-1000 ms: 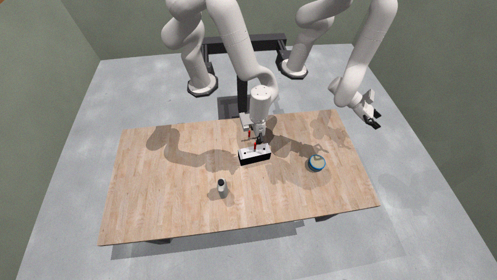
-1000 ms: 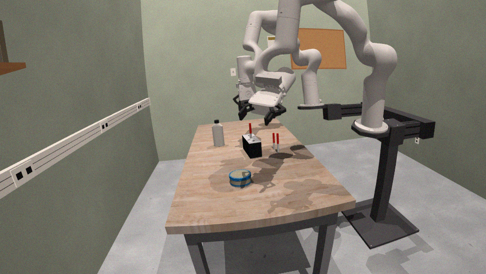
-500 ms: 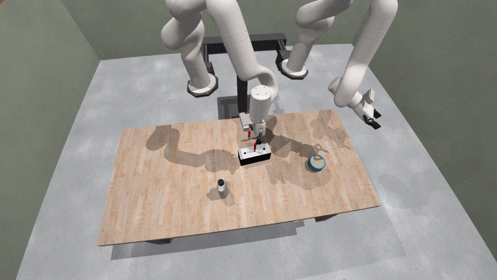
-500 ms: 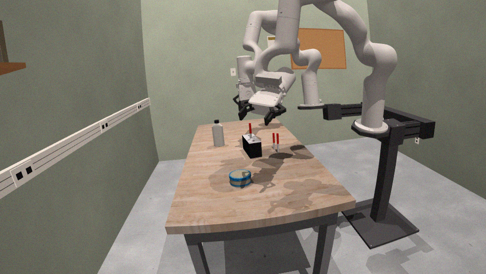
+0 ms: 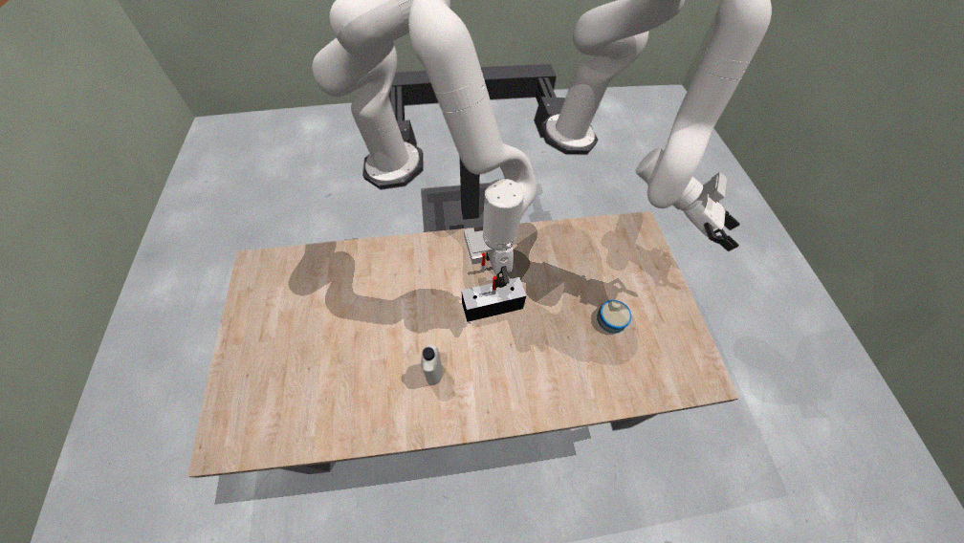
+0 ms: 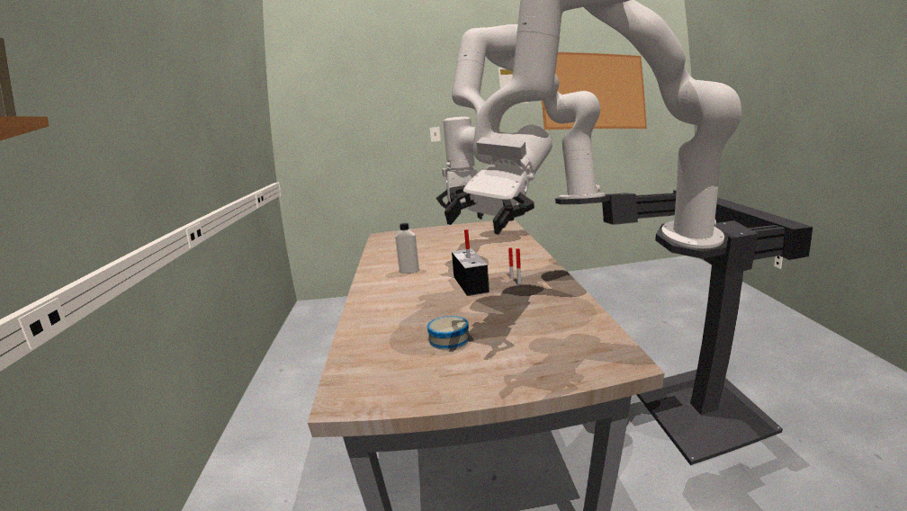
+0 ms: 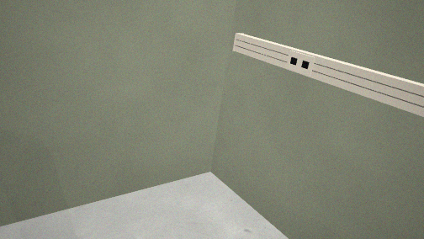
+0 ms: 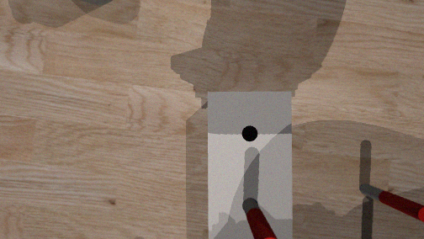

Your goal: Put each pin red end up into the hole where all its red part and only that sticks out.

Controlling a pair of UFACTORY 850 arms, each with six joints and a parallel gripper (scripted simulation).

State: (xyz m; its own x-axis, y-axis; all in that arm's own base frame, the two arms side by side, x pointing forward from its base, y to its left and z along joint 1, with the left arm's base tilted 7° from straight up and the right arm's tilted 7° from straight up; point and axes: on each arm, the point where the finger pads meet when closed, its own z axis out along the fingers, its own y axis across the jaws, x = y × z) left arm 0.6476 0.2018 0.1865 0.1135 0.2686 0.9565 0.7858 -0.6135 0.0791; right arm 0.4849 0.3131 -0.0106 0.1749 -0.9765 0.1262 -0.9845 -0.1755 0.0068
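Exterior view shows two standing pins (image 6: 510,257) beside the block (image 5: 494,309) (image 6: 471,276) (image 8: 269,109); in the top view I can make out only one of them (image 5: 483,259). A third pin (image 5: 494,282) (image 6: 467,239) (image 8: 258,223) stands in the middle hole of the block, red end up. Some of its grey part sticks out too, as the exterior and right wrist views show. Left wrist view has only the walls, the floor (image 7: 147,210) and a pale wall strip (image 7: 269,54) (image 6: 193,235), but the right wrist view looks down at the block and one open end hole (image 8: 250,133).

The right claw (image 5: 501,279) (image 6: 462,209) is wide open above the block and holds nothing. The left claw (image 5: 733,232) (image 6: 476,219) is also wide open, holds nothing, and is beyond the edge of the worktop (image 5: 323,404) (image 6: 381,381) in the top view. On the worktop there are also a bottle (image 5: 431,367) (image 6: 407,252) and a round tin (image 5: 615,315) (image 6: 448,332), both apart from the block.

Top and exterior views: compared with both earlier pairs, shows a downward shift of the right arm (image 5: 503,212) (image 6: 458,142), bringing the right fingers (image 5: 501,276) (image 6: 442,200) lower above the bench (image 5: 323,378) (image 6: 393,381) and closer to the block (image 5: 493,309) (image 6: 471,273) and its standing pin (image 5: 494,282) (image 6: 467,239).
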